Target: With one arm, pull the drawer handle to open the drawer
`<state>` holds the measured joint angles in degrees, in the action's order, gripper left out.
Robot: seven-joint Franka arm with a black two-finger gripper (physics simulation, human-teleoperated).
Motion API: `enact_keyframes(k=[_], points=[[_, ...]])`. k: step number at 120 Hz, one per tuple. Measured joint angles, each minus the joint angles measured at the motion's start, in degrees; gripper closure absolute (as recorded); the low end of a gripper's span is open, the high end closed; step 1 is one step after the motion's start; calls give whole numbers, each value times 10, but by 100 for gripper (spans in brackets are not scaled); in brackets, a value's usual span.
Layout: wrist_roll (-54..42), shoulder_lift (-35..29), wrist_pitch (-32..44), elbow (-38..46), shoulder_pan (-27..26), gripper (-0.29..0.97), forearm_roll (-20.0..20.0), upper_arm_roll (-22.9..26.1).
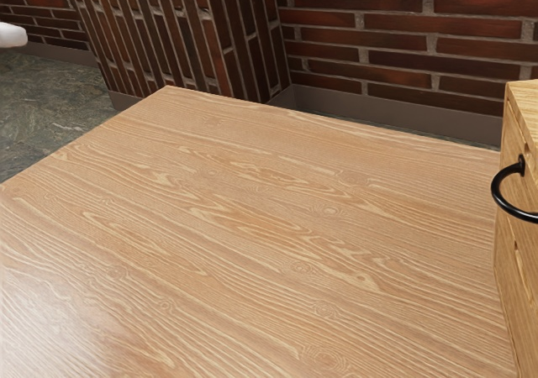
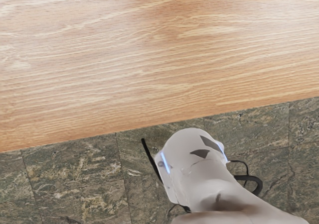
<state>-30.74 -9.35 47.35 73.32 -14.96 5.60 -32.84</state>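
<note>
Our white arm (image 2: pixel 199 184) sits over the stone floor (image 2: pixel 60 184), just off the table (image 1: pixel 252 227) edge. Across the table, at the exterior view's right, the drawer (image 1: pixel 523 260) shows its black handle (image 1: pixel 496 193). A brick wall (image 1: pixel 403 42) stands behind. We cannot tell how our jaws stand.

The counter (image 1: pixel 252 227) is light wood with wavy brown lines all over, smooth, with a soft shine in places. The drawer chest (image 1: pixel 521 260) is the same pale wood and looks duller. Its handle (image 1: pixel 495 193) is black and smooth; I cannot tell if it is metal or plastic. The wall (image 1: pixel 403 34) is red brick with pale lines between and looks rough. The floor (image 2: pixel 75 184) is matt grey-green stone tiles with speckles. The arm (image 2: pixel 199 179) has a smooth white shell, like plastic.
</note>
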Motion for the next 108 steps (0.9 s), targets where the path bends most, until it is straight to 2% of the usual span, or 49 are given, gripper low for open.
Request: enact_keyframes(k=[18,39,78,92,108], points=[[-143,-2,114,9,-7,0,8,-4],[-271,-1,173,9,-20,0,-7,51],[-489,57,306,11,-105,0,-10,61],[-564,61,362,39,-29,0,-11,159],[-633,35,443,110,-45,0,-10,180]])
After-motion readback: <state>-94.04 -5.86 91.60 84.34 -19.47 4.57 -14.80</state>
